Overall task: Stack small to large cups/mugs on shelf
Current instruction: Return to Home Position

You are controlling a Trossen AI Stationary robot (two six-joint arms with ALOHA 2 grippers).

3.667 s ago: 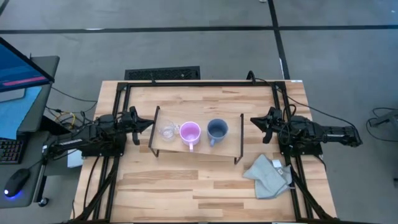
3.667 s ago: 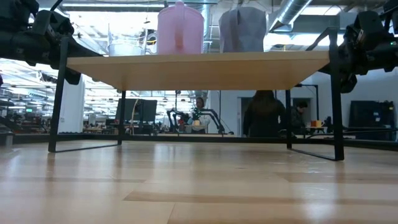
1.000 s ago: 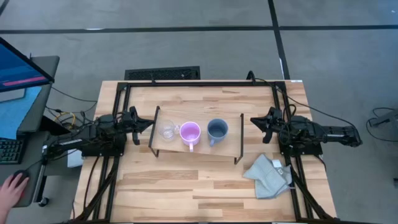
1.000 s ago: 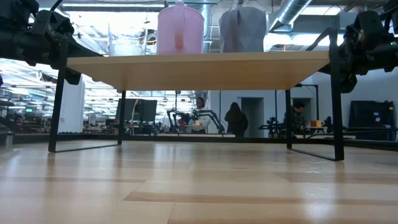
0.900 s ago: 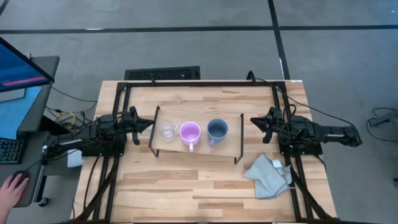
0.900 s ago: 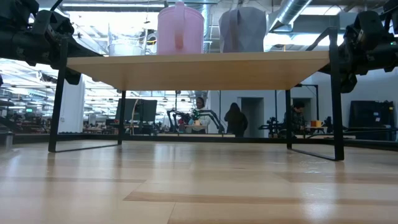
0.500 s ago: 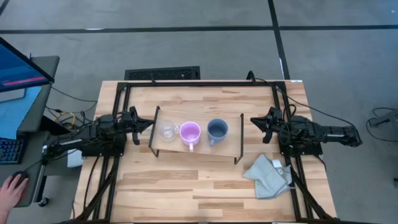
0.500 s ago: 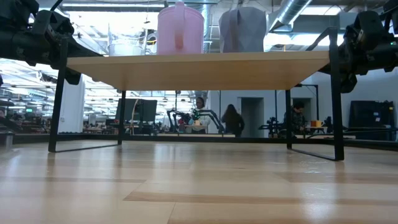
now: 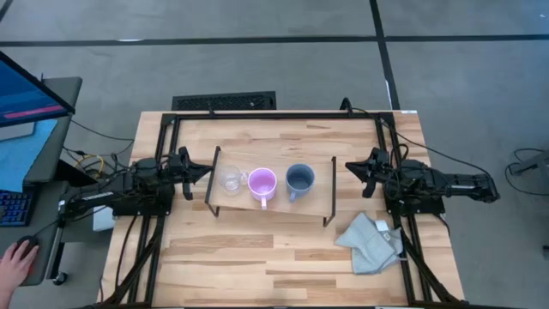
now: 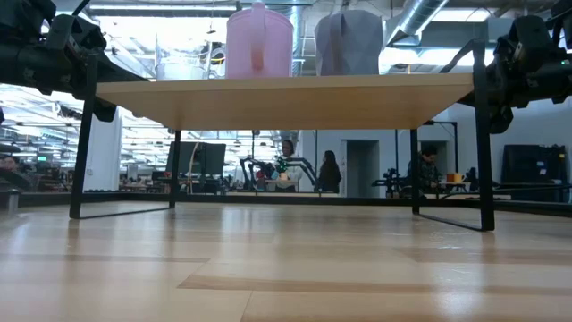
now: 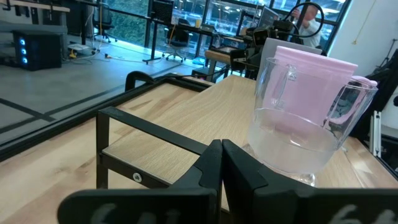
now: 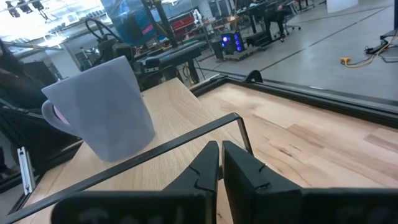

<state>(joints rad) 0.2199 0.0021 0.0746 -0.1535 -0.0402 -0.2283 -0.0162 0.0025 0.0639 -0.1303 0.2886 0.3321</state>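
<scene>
Wood lies bare across the front of the table (image 9: 257, 266). The only thing on that stretch is a crumpled grey-green cloth (image 9: 371, 245) near the front right corner. Off the table's front left, a person's hand (image 9: 15, 257) rests on a mouse.

Behind the open strip, the shelf (image 10: 286, 100) stands in the middle of the table, a low wooden top on thin black legs. The low view shows open space beneath it from leg to leg.

Three vessels stand upright in a row on the shelf top, mouths up.
- **Left end:** The glass cup (image 9: 230, 180) stands close to the shelf's left edge. The left wrist view shows it cloudy in its lower part, with what looks like liquid in it.
- **Middle:** The pink mug (image 9: 262, 183) stands just beside the glass cup, its handle turned toward the table's front. Its inside shows only pink.
- **Right:** The blue mug (image 9: 299, 178) stands a small gap away from the pink mug. Its inside is dark, and I cannot tell whether it holds anything.

A stretch of bare shelf top lies between the blue mug and the shelf's right edge.

The left gripper (image 9: 207, 171) hangs just outside the shelf's left end, pointing at the glass cup, with its jaws pressed together on nothing. The right gripper (image 9: 349, 166) sits off the shelf's right end, apart from it and pointing at the blue mug, with its jaws slightly open and empty.

Behind the shelf, bare wood runs back to the table's far edge. Beyond it in the room, a person (image 10: 328, 172) stands among desks.
</scene>
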